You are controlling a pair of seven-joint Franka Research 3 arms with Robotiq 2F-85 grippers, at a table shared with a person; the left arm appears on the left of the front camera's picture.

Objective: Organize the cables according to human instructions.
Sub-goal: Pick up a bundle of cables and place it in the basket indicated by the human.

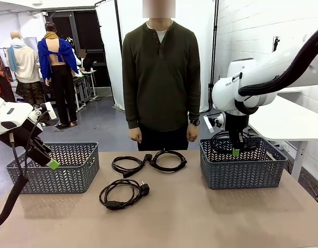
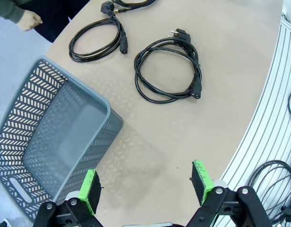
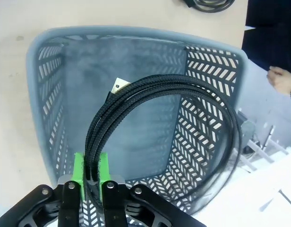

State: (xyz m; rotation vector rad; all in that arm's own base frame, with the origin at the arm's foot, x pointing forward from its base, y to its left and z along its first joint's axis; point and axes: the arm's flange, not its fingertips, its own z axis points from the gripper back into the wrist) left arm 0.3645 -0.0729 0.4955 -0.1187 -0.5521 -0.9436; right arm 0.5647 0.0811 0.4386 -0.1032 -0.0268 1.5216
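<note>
Right gripper (image 3: pixel 91 166) clamped a coiled cable over the right-edge basket (image 3: pixel 136 32); dropped carelessly, it might drape outside. Left gripper (image 2: pixel 148 187) gaped, holding nothing

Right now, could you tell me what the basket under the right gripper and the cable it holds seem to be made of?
Basket: likely moulded plastic, matte grey, with herringbone cut-out walls. Cable: seemingly a woven black sleeve; a braided texture shows along the loop.

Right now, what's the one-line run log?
right end effector: shut on coiled cable, at right basket | left end effector: open, near left basket | table: three cables
</note>
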